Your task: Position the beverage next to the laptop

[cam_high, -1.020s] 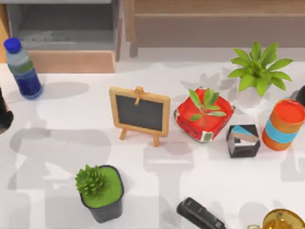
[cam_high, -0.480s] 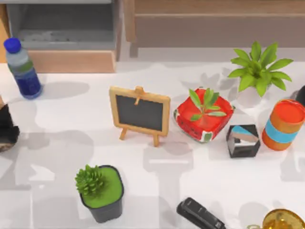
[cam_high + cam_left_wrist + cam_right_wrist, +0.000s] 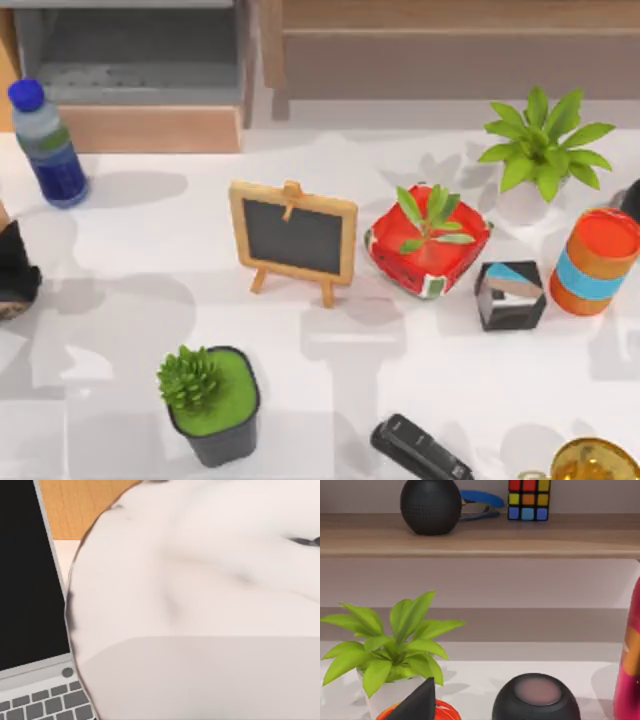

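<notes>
The left tool point(image 3: 12, 268) sits at the worktop's point(image 3: 330, 380) left edge as a dark shape with a brown bit beneath it (whether its fingers are wide, narrow or holding something I cannot tell). In the left wrist view the beverage point(image 3: 200, 610) looms right up against the camera, a milky white, rounded surface, and just beside it stands the laptop point(image 3: 30, 605) with its dark screen upright and grey keys below. Toward the far left corner of the worktop stands a blue-capped water bottle point(image 3: 45, 145). Near the middle is a small chalkboard easel point(image 3: 293, 240), and next to it toward the right edge a red pot with a green plant point(image 3: 428, 240). A black cube with coloured faces point(image 3: 510, 295) lies between that pot and an orange cylinder with a blue band point(image 3: 595, 262) at the right edge. A leafy plant in a white pot point(image 3: 540, 150) stands behind them toward the far edge. Near the front edge are a dark pot with a succulent point(image 3: 212, 403) and a black stapler point(image 3: 420, 452). The right wrist view shows a shelf point(image 3: 480, 535) with a black round speaker point(image 3: 431, 505) and a colour cube point(image 3: 529, 499).
</notes>
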Available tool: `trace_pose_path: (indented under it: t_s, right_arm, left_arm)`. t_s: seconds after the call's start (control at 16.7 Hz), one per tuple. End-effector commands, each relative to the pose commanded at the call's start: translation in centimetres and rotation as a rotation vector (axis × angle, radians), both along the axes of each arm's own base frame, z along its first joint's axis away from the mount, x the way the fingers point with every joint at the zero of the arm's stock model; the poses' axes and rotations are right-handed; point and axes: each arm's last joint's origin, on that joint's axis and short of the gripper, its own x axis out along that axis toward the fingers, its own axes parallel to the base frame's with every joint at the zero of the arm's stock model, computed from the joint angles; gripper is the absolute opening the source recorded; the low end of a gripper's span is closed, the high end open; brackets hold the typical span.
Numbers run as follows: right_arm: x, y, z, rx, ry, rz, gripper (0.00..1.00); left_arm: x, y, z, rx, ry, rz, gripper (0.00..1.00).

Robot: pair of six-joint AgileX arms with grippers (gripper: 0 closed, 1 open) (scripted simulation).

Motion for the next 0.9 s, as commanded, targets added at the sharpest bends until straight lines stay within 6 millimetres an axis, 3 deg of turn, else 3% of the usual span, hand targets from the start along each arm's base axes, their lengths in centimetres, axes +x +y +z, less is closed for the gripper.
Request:
trace_pose_path:
  t_s: [0.54,0.9]
  right_arm:
    - [0.00,0.00,0.00,0.000,0.000,0.000,1.00]
    - [0.00,0.00,0.00,0.000,0.000,0.000,1.00]
  left_arm:
    - [0.00,0.00,0.00,0.000,0.000,0.000,0.98]
    - [0.00,0.00,0.00,0.000,0.000,0.000,1.00]
